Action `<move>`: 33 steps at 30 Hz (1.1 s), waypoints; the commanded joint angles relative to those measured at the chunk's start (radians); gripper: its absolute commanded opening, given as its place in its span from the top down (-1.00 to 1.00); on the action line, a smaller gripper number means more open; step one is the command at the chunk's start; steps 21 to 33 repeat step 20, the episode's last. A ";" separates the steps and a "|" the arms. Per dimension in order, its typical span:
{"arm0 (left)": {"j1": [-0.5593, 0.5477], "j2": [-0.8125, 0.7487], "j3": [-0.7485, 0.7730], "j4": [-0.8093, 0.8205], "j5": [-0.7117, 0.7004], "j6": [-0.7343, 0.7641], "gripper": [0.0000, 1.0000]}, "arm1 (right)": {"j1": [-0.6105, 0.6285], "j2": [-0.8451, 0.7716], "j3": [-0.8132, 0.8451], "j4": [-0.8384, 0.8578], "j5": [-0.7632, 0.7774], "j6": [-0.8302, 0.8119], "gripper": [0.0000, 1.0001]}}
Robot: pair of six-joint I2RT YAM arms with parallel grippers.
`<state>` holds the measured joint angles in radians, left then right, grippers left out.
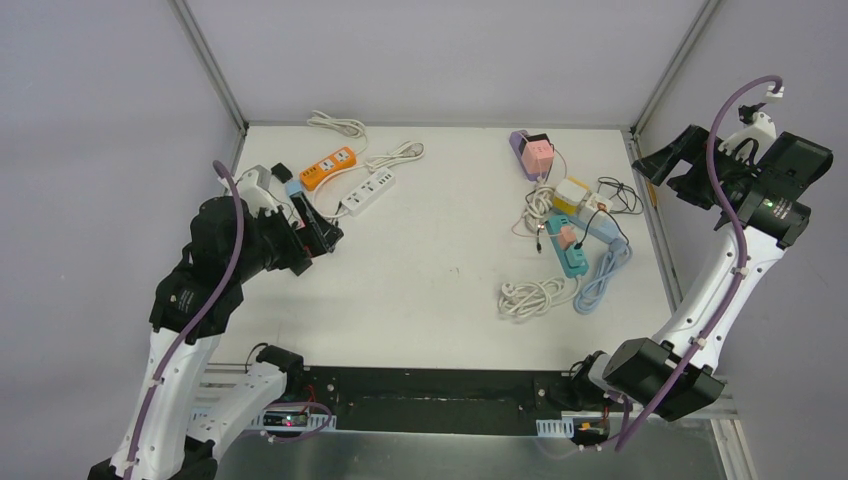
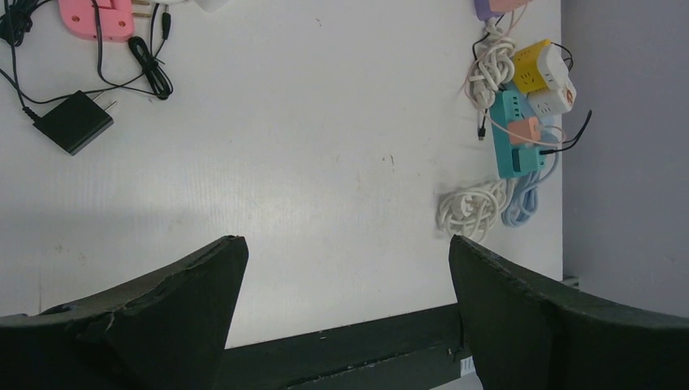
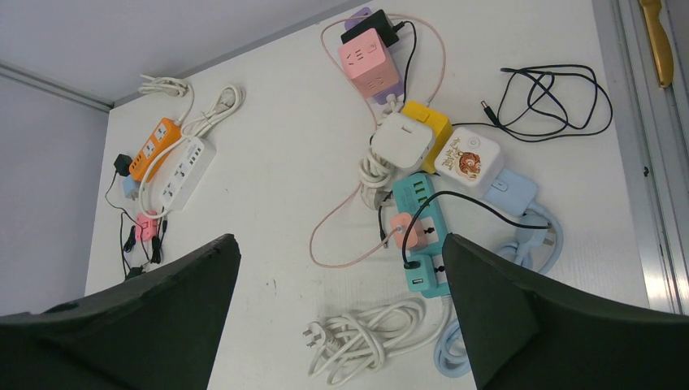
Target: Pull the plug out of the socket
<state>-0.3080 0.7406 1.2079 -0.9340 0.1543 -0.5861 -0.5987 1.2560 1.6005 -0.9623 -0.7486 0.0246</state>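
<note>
Right half of surface [image 1: 440, 290]: teal power strip [image 3: 422, 223] lies flat in a clutter of cube adapters and cords; a pink plug [image 3: 404, 230] sits in its face; a small black plug [image 3: 409, 264] sits in a port near one end, its black cable arching over the strip. Either could be the plug meant; my guess is the pink one, since it stands proud and offers sides to pinch. White coiled cord [image 3: 366, 337] is just beside the strip's near end and a pale blue cord [image 1: 603, 278] curls on the other side; both crowd the approach.

Right tool [image 3: 339, 240]: high over this cluster at the right edge, looking down on it; fingers spread wide, nothing between them, touching nothing; reads as a survey pose ahead of a descent.

Left tool [image 2: 345, 248]: over the left side, well apart from the teal strip; likewise wide and empty. Near it a black adapter [image 2: 73, 122] lies loose, prongs bare, in no socket. Orange strip [image 1: 328, 167] and white strip [image 1: 368, 192] at far left; their sockets are small but visible.

Teal strip is unweighted; it will likely lift with the plug unless pinned.
</note>
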 commanded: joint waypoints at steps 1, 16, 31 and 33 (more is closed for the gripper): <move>-0.005 -0.017 -0.013 0.040 0.020 -0.021 -0.98 | 0.000 -0.016 0.019 0.011 -0.022 -0.008 -1.00; -0.005 -0.047 -0.036 0.040 0.029 -0.038 -0.98 | 0.000 -0.017 0.018 0.011 -0.014 -0.015 -0.99; -0.005 -0.049 -0.037 0.041 0.033 -0.041 -0.98 | 0.000 -0.010 0.017 0.007 0.014 -0.004 -0.99; -0.005 -0.049 -0.037 0.041 0.033 -0.041 -0.98 | 0.000 -0.010 0.017 0.007 0.014 -0.004 -0.99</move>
